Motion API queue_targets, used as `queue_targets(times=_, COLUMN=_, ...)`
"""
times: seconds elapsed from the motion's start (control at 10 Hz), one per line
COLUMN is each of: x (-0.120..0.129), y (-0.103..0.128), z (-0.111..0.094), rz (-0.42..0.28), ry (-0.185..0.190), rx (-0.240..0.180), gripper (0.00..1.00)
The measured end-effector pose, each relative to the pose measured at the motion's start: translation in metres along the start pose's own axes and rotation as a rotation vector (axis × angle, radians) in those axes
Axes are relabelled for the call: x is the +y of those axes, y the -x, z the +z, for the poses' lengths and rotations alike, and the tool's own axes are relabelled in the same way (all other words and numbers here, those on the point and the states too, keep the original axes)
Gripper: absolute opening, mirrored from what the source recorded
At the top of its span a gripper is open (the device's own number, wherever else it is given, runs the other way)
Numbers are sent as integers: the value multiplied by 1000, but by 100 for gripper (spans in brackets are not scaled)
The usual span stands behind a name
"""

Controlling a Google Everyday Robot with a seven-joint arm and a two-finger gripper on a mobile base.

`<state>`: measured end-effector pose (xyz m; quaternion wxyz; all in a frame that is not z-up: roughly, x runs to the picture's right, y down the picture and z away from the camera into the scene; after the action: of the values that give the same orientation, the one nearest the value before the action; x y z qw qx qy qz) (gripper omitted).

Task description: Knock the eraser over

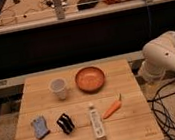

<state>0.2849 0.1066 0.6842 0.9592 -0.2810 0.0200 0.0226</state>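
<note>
The eraser [65,123], a small black block with white stripes, stands on the wooden table [131,127] near the front left. The robot's white arm [167,58] is off the table's right edge, well away from the eraser. The gripper itself is out of view; only the arm's rounded white segments show.
A blue-grey soft piece [39,127] lies left of the eraser. A long white flat box [97,125] and a carrot [112,109] lie to its right. A white cup [59,88] and an orange bowl [90,78] stand behind. Black cables [171,108] lie on the floor at right.
</note>
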Motion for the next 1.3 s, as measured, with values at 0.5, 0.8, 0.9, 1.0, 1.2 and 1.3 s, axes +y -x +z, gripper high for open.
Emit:
queue_targets(times=0.5, x=0, y=0, z=-1, rz=0, ry=-2, rx=1, gripper=80)
queue_targets(times=0.8, x=2, y=4, z=-2, rz=-7, ry=-3, rx=4, gripper=80)
queue_targets(times=0.9, x=2, y=12, z=-3, rz=-19, ry=-5, rx=6, gripper=80)
queue_targets(times=1.0, x=3, y=28, z=-5, rz=-37, ry=-7, rx=7, gripper=80)
queue_targets(times=1.2, x=5, y=53, z=-7, rz=-70, ry=-12, rx=11, gripper=80)
queue_targets(times=1.3, x=6, y=57, z=-8, rz=-80, ry=-14, rx=14, gripper=80)
